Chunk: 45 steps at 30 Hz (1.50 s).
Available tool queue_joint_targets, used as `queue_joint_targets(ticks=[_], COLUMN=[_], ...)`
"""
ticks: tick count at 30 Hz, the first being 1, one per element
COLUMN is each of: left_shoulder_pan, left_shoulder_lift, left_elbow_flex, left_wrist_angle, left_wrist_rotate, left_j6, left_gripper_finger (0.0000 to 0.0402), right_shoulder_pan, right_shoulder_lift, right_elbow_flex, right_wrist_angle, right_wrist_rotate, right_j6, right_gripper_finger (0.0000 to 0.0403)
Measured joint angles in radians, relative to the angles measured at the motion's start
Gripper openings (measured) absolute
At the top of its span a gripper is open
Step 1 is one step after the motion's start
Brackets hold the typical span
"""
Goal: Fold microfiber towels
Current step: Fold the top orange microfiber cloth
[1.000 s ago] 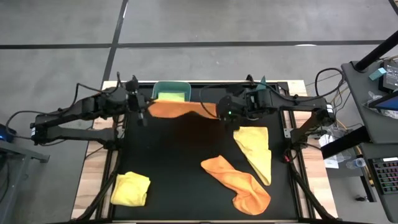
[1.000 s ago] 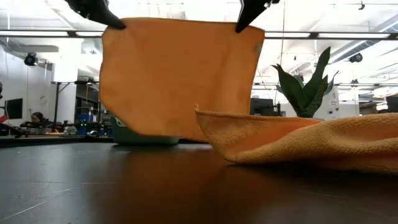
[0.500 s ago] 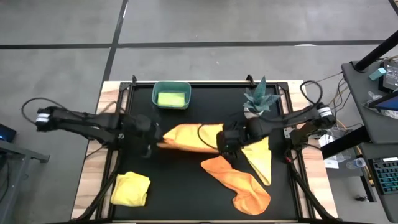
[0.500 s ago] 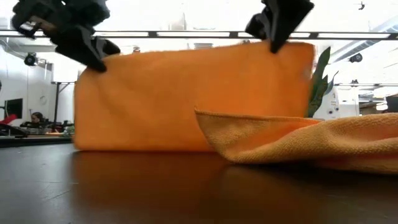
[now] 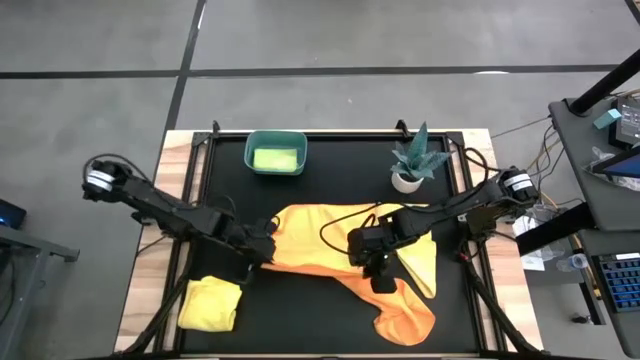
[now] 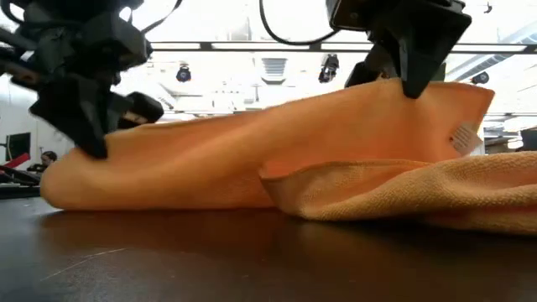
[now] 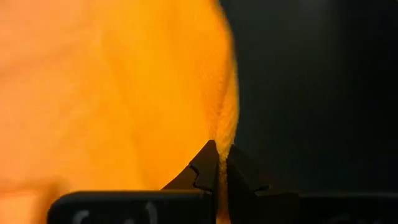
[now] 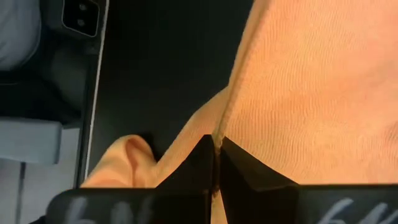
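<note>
An orange towel (image 5: 310, 238) lies spread across the middle of the black mat, its far part on the table. My left gripper (image 5: 267, 252) is shut on its near left corner. My right gripper (image 5: 380, 280) is shut on its near right corner, above a second, crumpled orange towel (image 5: 398, 303). In the low view the left gripper (image 6: 94, 148) sits close to the table and the right gripper (image 6: 413, 87) is higher. A yellow towel (image 5: 418, 255) lies under the right arm, and another yellow towel (image 5: 210, 303) is bunched at the near left. A lime green towel (image 5: 275, 158) is in the teal bin. My left gripper pinches the orange towel's corner edge (image 7: 222, 144) between its two fingers, slanting down from the table's left. That corner is just above the table, and the cloth falls away slack from it. One layer or several, I cannot tell. My right gripper pinches the towel's edge at the near right corner (image 8: 217, 138) between its two fingers, slanting down from the right. The corner (image 6: 436, 101) is lifted clear, above the second orange towel. From there the cloth slopes down toward the left gripper.
The teal bin (image 5: 275, 140) stands at the far edge, left of centre. A small potted plant (image 5: 412, 162) stands at the far right. Bare mat (image 5: 290, 310) shows near the front edge between the bunched yellow towel and the crumpled orange one.
Both grippers have come down and toward the near edge, tipping to point downward, still shut on the orange towel. The towel hung upright near the bin. Now its far part lies on the mat and it slopes low between the grippers.
</note>
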<state>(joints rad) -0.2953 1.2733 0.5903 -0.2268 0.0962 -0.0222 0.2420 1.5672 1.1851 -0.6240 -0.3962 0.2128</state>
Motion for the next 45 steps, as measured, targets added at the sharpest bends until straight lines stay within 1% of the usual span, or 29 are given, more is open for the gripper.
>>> queue_joint_targets(ticks=[2,5,8,10,14,19,21,23,25,26,28,32,33,34,37,40,42,43,45], left_shoulder_pan=[-0.007,-0.008,-0.007,-0.007,-0.007,-0.006,-0.005,-0.002,0.003,0.007,0.014,0.033,0.041,0.052,0.074,0.083,0.088,0.091,0.098], left_shoulder_lift=[0.030,0.061,0.076,0.075,0.051,0.001,-0.025,-0.058,-0.087,-0.102,-0.128,-0.155,-0.155,-0.152,-0.120,-0.075,-0.043,-0.025,0.009], left_elbow_flex=[-0.003,-0.004,-0.003,-0.002,-0.003,0.004,0.007,0.007,0.007,0.007,0.005,-0.018,-0.028,-0.038,-0.062,-0.083,-0.091,-0.091,-0.090], left_wrist_angle=[0.030,0.072,0.068,0.068,0.030,-0.081,-0.123,-0.176,-0.209,-0.231,-0.249,-0.214,-0.187,-0.168,-0.094,-0.025,-0.011,-0.007,0.005], left_wrist_rotate=[0.024,0.030,0.031,0.038,0.041,0.025,0.021,0.020,0.004,-0.016,-0.092,-0.297,-0.331,-0.344,-0.338,-0.335,-0.333,-0.333,-0.347], left_j6=[-0.026,-0.077,-0.107,-0.110,-0.111,-0.128,-0.121,-0.097,-0.081,-0.074,-0.049,0.043,0.061,0.080,0.107,0.108,0.108,0.108,0.107], left_gripper_finger=[0.0000,0.0000,0.0002,0.0013,0.0054,0.0125,0.0147,0.0160,0.0162,0.0162,0.0160,0.0143,0.0134,0.0125,0.0089,0.0047,0.0020,0.0010,0.0005], right_shoulder_pan=[-0.003,-0.009,-0.009,-0.009,-0.011,-0.014,-0.015,-0.016,-0.019,-0.020,-0.022,-0.027,-0.027,-0.027,-0.027,-0.027,-0.027,-0.029,-0.032], right_shoulder_lift=[0.000,0.000,0.000,0.000,-0.001,-0.001,-0.001,-0.001,-0.001,-0.001,-0.002,-0.002,-0.002,-0.002,-0.002,-0.002,-0.002,-0.002,-0.002], right_elbow_flex=[-0.014,-0.022,-0.025,-0.022,-0.020,-0.021,-0.021,-0.021,-0.021,-0.021,-0.021,-0.021,-0.021,-0.021,-0.021,-0.021,-0.022,-0.022,-0.023], right_wrist_angle=[0.012,0.017,0.024,0.023,0.024,0.023,0.023,0.023,0.022,0.022,0.023,0.023,0.022,0.022,0.022,0.024,0.021,0.023,0.021], right_wrist_rotate=[-0.015,-0.049,-0.050,-0.053,-0.053,-0.057,-0.057,-0.057,-0.057,-0.057,-0.057,-0.057,-0.057,-0.057,-0.057,-0.056,-0.056,-0.056,-0.056], right_j6=[0.009,0.025,0.031,0.031,0.031,0.036,0.037,0.038,0.038,0.038,0.040,0.039,0.039,0.039,0.040,0.040,0.041,0.041,0.041], right_gripper_finger=[0.0009,0.0009,0.0009,0.0009,0.0009,0.0009,0.0008,0.0009,0.0009,0.0009,0.0009,0.0009,0.0009,0.0009,0.0008,0.0009,0.0009,0.0009,0.0009])
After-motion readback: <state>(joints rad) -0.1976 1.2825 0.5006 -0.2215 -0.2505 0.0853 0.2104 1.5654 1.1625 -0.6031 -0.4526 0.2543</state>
